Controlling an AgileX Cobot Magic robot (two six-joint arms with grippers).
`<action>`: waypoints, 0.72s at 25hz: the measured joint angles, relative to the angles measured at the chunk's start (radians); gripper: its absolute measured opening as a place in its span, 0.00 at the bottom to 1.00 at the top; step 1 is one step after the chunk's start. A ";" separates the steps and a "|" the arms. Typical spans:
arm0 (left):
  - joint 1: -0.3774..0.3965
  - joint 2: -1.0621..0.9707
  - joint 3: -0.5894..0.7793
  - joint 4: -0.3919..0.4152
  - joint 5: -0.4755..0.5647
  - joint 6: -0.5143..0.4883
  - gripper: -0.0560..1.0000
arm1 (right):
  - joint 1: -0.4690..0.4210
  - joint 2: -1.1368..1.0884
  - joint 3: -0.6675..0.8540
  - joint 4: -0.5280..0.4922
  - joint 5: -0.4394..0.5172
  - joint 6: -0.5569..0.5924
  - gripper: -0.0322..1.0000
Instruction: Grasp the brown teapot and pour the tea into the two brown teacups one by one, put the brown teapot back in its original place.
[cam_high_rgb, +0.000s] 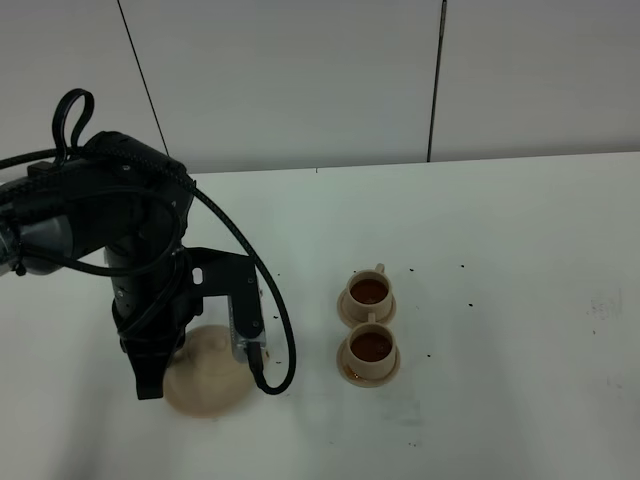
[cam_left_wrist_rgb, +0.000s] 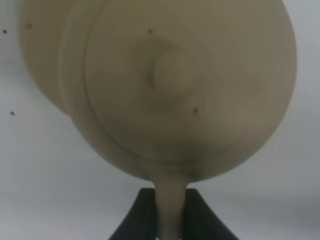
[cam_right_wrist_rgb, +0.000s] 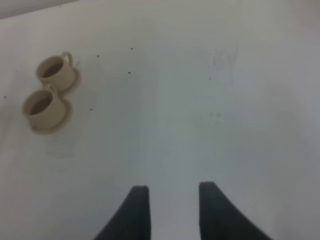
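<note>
A: Teapot position?
B: Brown teapot (cam_left_wrist_rgb: 180, 85) low at the table's (cam_high_rgb: 520, 230) front left, mostly hidden under the left arm in the high view; only its tan body shows (cam_high_rgb: 205, 375). A saucer edge (cam_left_wrist_rgb: 37, 60) peeks out behind it in the left wrist view. Seated or just above, can't tell.

A: Arm pose?
B: Left arm folded over, wrist pointing straight down. Left gripper (cam_left_wrist_rgb: 170, 215) clamped tight on the teapot's handle (cam_left_wrist_rgb: 170, 205), dark fingers (cam_left_wrist_rgb: 137, 220) pressed against both its sides.

A: Cups?
B: Two teacups, far (cam_high_rgb: 369, 292) and near (cam_high_rgb: 371, 347), on saucers right of the teapot, touching, both holding dark tea.

A: Other arm?
B: Right gripper (cam_right_wrist_rgb: 170, 205) above bare table, jaws partly apart, holding nothing.
</note>
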 joint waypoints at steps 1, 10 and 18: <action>0.003 0.000 0.005 0.001 -0.007 -0.003 0.21 | 0.000 0.000 0.000 0.000 0.000 0.000 0.26; 0.033 -0.047 0.075 0.017 -0.075 -0.022 0.21 | 0.000 0.000 0.000 0.000 0.000 0.000 0.26; 0.111 -0.163 0.221 0.002 -0.202 -0.029 0.21 | 0.000 0.000 0.000 0.000 0.000 0.000 0.26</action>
